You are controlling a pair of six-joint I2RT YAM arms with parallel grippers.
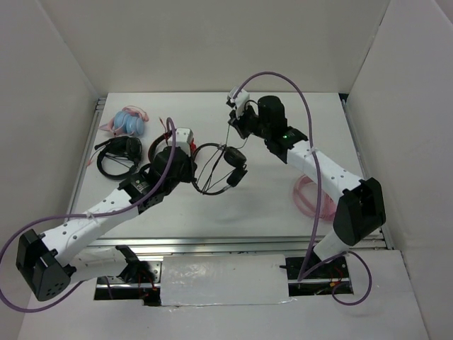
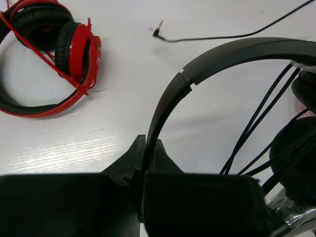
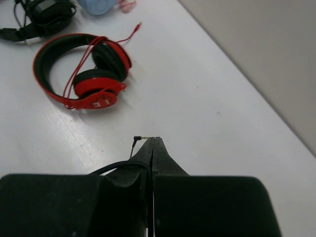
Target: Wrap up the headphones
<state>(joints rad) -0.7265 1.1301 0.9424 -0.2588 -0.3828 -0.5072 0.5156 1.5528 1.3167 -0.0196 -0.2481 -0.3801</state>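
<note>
Top view: I read bright, even, diffuse light from overhead. The white table (image 1: 269, 205) is pale but not blown out. Shadows under the arms are short and soft-edged.

Left wrist view: the left gripper (image 2: 144, 142) fills the lower frame as a dark, soft-focus mass. The headband of the headphones (image 2: 222, 52) is slightly blurred; the red-and-black headphones (image 2: 79, 49) are sharper. I note a streaky sheen on the table surface.

Right wrist view: the right gripper (image 3: 155, 142) is near-featureless black, and the far background softens.
</note>
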